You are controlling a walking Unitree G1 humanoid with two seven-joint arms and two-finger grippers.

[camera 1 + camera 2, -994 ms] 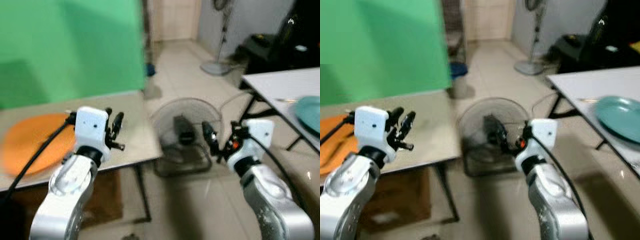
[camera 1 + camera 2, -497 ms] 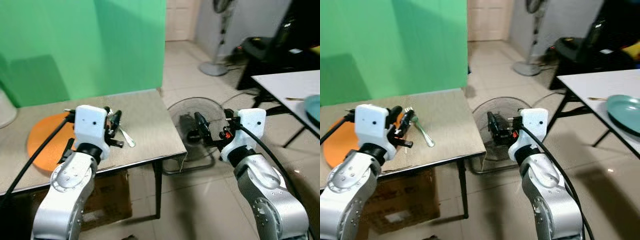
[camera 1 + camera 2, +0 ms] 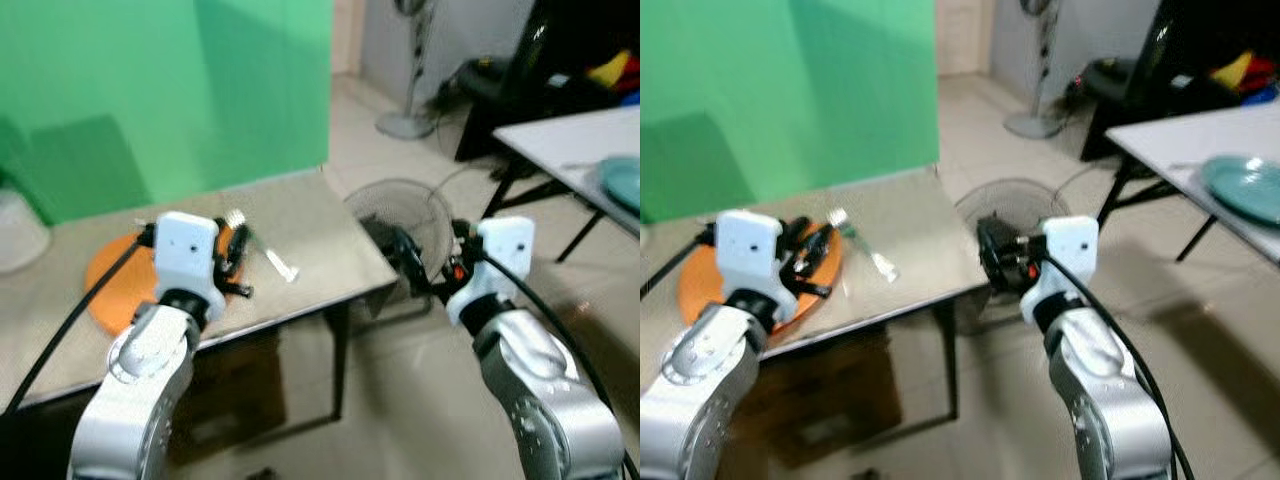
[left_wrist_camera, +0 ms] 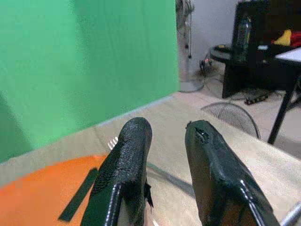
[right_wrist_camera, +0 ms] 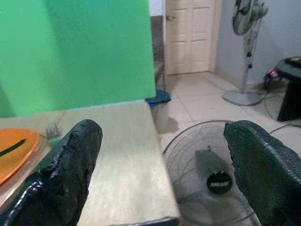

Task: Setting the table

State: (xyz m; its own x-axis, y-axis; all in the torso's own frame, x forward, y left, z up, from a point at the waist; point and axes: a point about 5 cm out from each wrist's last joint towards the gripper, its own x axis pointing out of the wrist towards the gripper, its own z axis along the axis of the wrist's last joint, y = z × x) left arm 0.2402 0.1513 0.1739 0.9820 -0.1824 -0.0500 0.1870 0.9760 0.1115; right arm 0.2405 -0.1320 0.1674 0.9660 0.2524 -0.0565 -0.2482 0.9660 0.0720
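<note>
Robot facing a table [image 3: 330,235] holding an orange plate [image 3: 115,290] and fork [image 3: 262,250].
Left gripper [image 3: 238,262] slightly apart over the plate; right gripper [image 3: 992,258] wide apart, empty.

No legible txt, labels, brands or nos. on anything; pics too blurry.

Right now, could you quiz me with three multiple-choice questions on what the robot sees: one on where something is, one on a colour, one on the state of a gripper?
1. Where does the fork lie?
A. on the floor
B. on the tan table, beside the plate
C. on the white table

2. What colour is the plate near the left gripper?
A. orange
B. white
C. black

3. How are the right gripper fingers?
A. shut on a fork
B. shut on a cup
C. wide open, empty

Answers: B, its handle rests on the tan top; A, it is orange; C, a broad gap shows between them.
</note>
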